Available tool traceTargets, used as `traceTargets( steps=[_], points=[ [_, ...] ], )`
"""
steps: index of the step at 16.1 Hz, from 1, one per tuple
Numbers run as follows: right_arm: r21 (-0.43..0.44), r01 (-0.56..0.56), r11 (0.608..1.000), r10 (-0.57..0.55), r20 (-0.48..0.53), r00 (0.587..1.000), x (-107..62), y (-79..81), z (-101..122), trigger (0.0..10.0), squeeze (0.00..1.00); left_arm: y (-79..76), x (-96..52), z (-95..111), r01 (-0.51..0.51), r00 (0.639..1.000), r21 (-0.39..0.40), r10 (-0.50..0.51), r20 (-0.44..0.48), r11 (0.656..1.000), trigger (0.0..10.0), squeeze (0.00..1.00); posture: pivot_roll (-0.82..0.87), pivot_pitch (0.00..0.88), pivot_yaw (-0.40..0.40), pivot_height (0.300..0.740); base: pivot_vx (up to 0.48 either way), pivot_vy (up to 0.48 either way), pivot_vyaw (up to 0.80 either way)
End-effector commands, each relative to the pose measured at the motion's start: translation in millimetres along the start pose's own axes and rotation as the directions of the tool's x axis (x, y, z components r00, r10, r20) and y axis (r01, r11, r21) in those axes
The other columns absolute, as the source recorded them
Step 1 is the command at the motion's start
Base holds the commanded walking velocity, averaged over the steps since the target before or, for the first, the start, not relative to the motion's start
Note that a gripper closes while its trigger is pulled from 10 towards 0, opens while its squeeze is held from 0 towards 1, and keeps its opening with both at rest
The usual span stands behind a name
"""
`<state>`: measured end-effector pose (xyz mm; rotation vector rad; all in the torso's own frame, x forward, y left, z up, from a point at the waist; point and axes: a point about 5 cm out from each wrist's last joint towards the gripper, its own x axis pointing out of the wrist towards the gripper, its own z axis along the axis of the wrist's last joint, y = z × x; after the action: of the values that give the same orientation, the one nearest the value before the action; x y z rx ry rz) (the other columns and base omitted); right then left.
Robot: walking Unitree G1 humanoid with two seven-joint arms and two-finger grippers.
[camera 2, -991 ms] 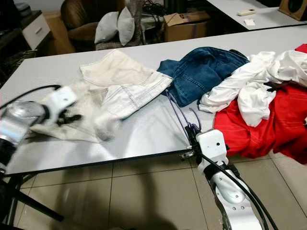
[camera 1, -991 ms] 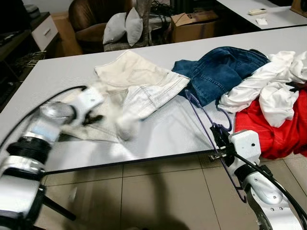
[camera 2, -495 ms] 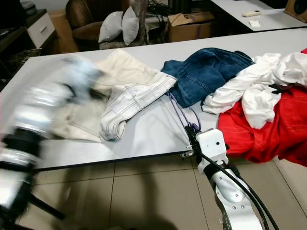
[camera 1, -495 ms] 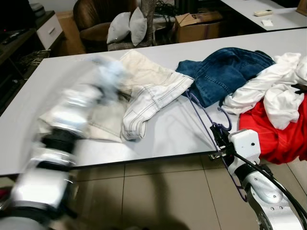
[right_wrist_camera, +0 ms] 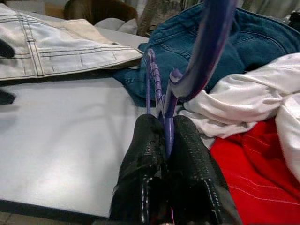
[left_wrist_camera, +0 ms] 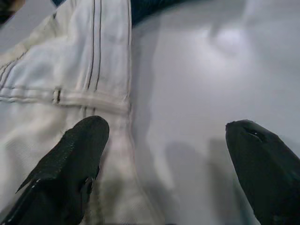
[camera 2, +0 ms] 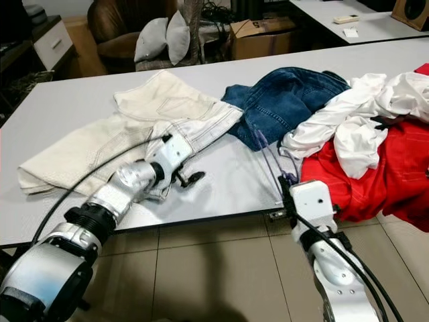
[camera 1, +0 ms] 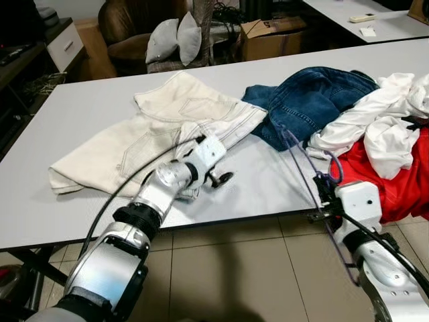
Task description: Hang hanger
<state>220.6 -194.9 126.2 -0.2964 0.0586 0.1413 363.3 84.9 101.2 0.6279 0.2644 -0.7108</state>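
Table: clothes, purple hanger (right claw).

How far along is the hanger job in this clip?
Early. Done: the right gripper is shut on the purple hanger. In hand: the open left gripper sits at the cream trousers on the table. Left: nothing is on the hanger or hung yet.

Both arms are silver, built of rounded metallic segments joined by black ribbed collars, with a thin black cable looping loosely along each. The left gripper sits on a white boxy wrist block and ends in 2 long black fingers with a matte, tapered look. The right gripper has a white, rounded-cornered wrist housing and 2 finely textured black fingers.
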Motion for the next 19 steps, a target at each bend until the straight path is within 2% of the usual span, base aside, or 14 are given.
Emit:
traceTargets(
  steps=[1,2,4,5,6,7,9,11,12,14,15,16,18,19],
  points=[
    [-0.002,0.009,1.0,-0.009,-0.035,0.999,-2.6,0.5,-4,10.0,0.0,3.8,-0.4,-8,-0.064,0.995,0.175,0.077,-0.068,0.982,10.0,0.0,-0.21,0.0,0.159,0.74,0.0,0.0,0.0],
    [-0.003,0.009,1.0,-0.009,-0.034,0.999,-2.5,0.9,-4,10.0,0.0,6.6,-1.2,-11,-0.091,0.989,0.297,0.12,-0.082,0.951,10.0,0.0,-0.21,0.0,0.159,0.74,0.0,0.0,0.0],
    [-0.005,0.008,1.0,-0.008,-0.03,1.0,-1.6,1.8,-3,10.0,0.0,19.5,-7.8,-19,-0.145,0.975,0.417,0.201,-0.093,0.897,10.0,0.0,-0.21,0.0,0.16,0.74,0.0,0.0,0.0],
    [-0.005,0.008,1.0,-0.008,-0.028,1.0,-1.3,1.9,-2,10.0,0.0,27.2,-11.7,-21,-0.179,0.968,0.435,0.236,-0.081,0.882,10.0,0.0,-0.21,0.0,0.16,0.74,0.0,0.0,0.0],
    [-0.006,0.008,1.0,-0.008,-0.026,1.0,-1.1,1.8,-2,10.0,0.0,48.0,-23.4,-24,-0.272,0.942,0.475,0.332,-0.046,0.837,10.0,0.0,-0.21,0.0,0.157,0.74,0.0,0.0,0.0],
    [-0.006,0.007,1.0,-0.007,-0.025,1.0,-0.5,2.0,-2,10.0,0.0,59.6,-32.2,-31,-0.301,0.924,0.515,0.379,-0.051,0.803,10.0,0.0,-0.2,0.0,0.153,0.74,0.0,0.0,0.0],
    [-0.001,0.001,1.0,-0.001,-0.02,1.0,2.0,3.5,-1,10.0,0.0,77.9,-49.7,-47,-0.331,0.893,0.535,0.441,-0.088,0.777,10.0,0.0,-0.18,0.0,0.145,0.74,0.0,0.0,0.0],
    [0.001,-0.007,1.0,0.007,-0.014,1.0,4.4,4.7,0,10.0,0.0,88.2,-59.7,-52,-0.36,0.879,0.511,0.467,-0.093,0.78,10.0,0.0,-0.17,0.0,0.136,0.74,0.0,0.0,0.0],
    [0.003,-0.025,1.0,0.025,-0.005,1.0,8.0,7.0,1,10.0,0.0,99.1,-72.7,-55,-0.383,0.89,0.421,0.45,-0.07,0.822,10.0,0.0,-0.16,0.0,0.13,0.74,0.0,0.0,0.0],
    [0.007,-0.032,0.999,0.032,-0.001,0.999,9.3,8.0,2,10.0,0.0,106.4,-82.0,-60,-0.392,0.887,0.374,0.453,-0.088,0.84,10.0,0.0,-0.15,0.0,0.126,0.74,0.0,0.0,0.0],
    [0.008,-0.035,0.999,0.035,0.0,0.999,9.9,8.6,2,10.0,0.0,111.4,-87.9,-64,-0.401,0.88,0.364,0.464,-0.101,0.841,10.0,0.0,-0.15,0.0,0.126,0.74,0.0,0.0,0.0],
    [0.01,-0.044,0.999,0.044,0.001,0.999,10.8,10.1,2,10.0,0.0,123.8,-103.7,-71,-0.41,0.871,0.35,0.476,-0.125,0.842,10.0,0.0,-0.15,0.0,0.127,0.74,0.0,0.0,0.0],
    [0.012,-0.05,0.999,0.05,0.003,0.999,11.3,11.2,2,10.0,0.0,132.7,-115.3,-74,-0.419,0.866,0.339,0.483,-0.131,0.843,10.0,0.0,-0.15,0.0,0.127,0.74,0.0,0.0,0.0],
    [0.015,-0.052,0.999,0.052,0.006,0.999,12.1,11.4,2,10.0,0.0,130.3,-111.3,-65,-0.416,0.894,0.245,0.444,-0.067,0.876,10.0,0.0,-0.15,0.0,0.123,0.74,0.0,0.0,0.0]
  ],
)
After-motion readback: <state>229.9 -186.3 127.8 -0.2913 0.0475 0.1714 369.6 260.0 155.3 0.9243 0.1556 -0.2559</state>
